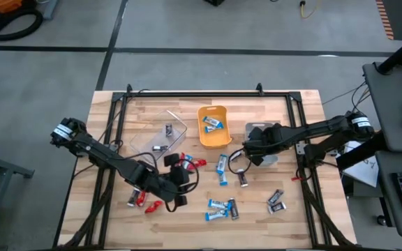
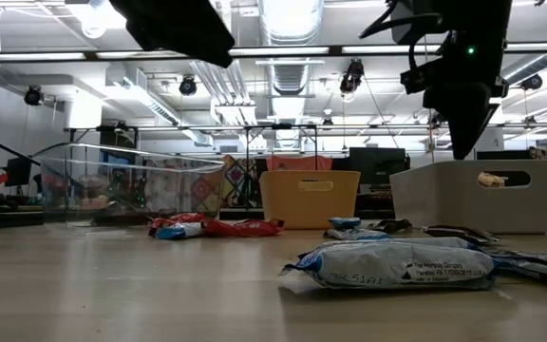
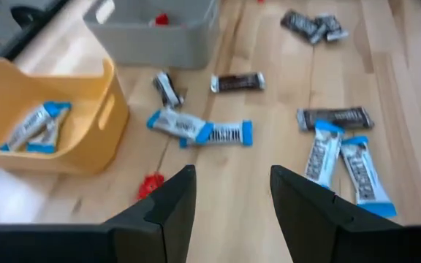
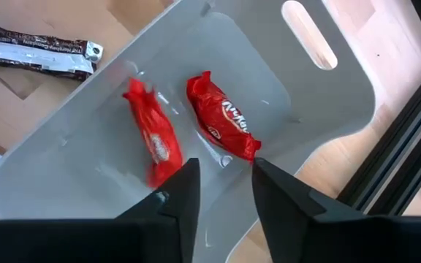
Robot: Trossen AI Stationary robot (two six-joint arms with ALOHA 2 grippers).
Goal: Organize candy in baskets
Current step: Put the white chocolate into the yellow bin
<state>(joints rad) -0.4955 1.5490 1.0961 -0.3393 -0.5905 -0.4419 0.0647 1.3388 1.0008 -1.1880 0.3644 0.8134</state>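
Note:
My right gripper (image 4: pixel 221 183) hangs open over the grey basket (image 4: pixel 291 109), pointing down into it. Two red candy bars (image 4: pixel 224 124) (image 4: pixel 153 140) lie on the basket's floor below the fingers. My left gripper (image 3: pixel 232 197) stands open above the table near its front left (image 1: pixel 175 187), with nothing between its fingers. The orange basket (image 1: pixel 213 125) holds blue-and-white candy (image 3: pixel 35 124). The clear basket (image 1: pixel 160 132) holds dark candy. Loose candy lies on the table: blue-and-white bars (image 3: pixel 199 130), dark bars (image 3: pixel 237 82) and red ones (image 1: pixel 190 162).
The three baskets stand in a row toward the table's far side. Candy is scattered over the middle and the near right, among it dark bars (image 1: pixel 276 201) and blue-and-white ones (image 1: pixel 218 208). A black frame (image 1: pixel 208 94) runs along the table's edges.

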